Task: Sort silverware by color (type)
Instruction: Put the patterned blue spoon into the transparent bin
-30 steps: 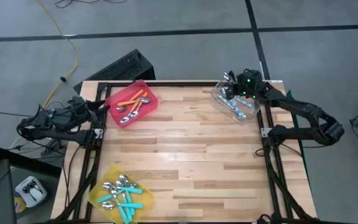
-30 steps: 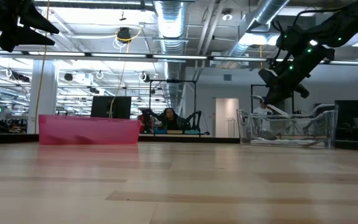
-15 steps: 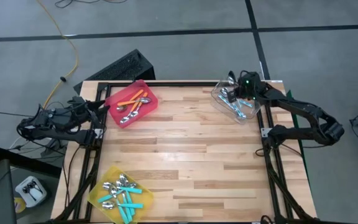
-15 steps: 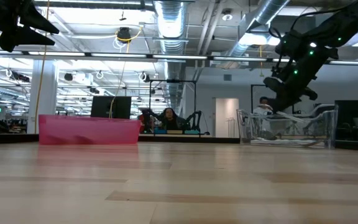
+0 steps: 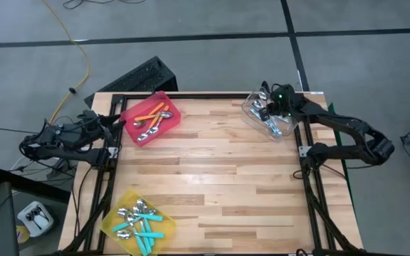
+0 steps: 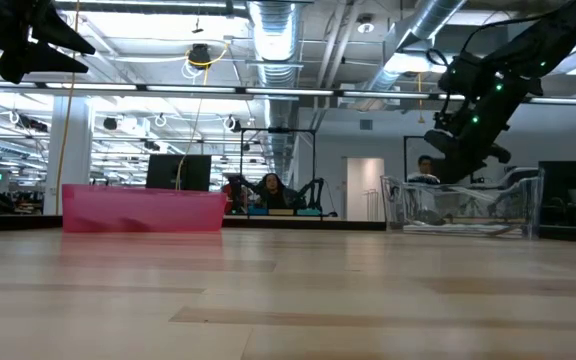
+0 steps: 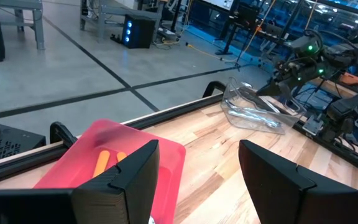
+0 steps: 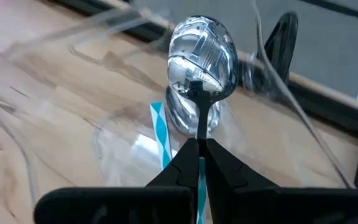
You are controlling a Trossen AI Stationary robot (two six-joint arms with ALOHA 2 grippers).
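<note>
Right claw [image 8: 199, 146] is seen pressed together on the slim handle of a spoon [image 8: 202, 53], shiny bowl pointing away from the wrist, held over the clear bin [image 5: 267, 118] at the far right corner of the table [image 5: 212, 178]. A light blue striped handle [image 8: 160, 134] and another metal bowl are seen lying in that bin beneath the held spoon. In the low view the right claw [image 6: 458, 145] hangs just above the clear bin's rim [image 6: 463, 205].

Left claw [image 7: 197, 180] is part open, nothing between its fingers; it is parked off the table's left edge, beside the red bin [image 5: 151, 116].

Count: three bins. Red bin at far left: at least three orange-handled spoons [image 5: 150, 112] made out, with metal bowls among them; exact number cannot be told. Yellow bin [image 5: 137, 220] at near left: a heap of teal-handled spoons [image 5: 142, 226], several, not countable. Clear bin: a few light blue spoons [image 5: 272, 122], number unclear.

No silverware is seen loose on the table. Around: a black case [image 5: 137, 75] on the floor beyond the table, a yellow cable [image 5: 73, 50], a seated person [image 6: 268, 190] in the room behind.
</note>
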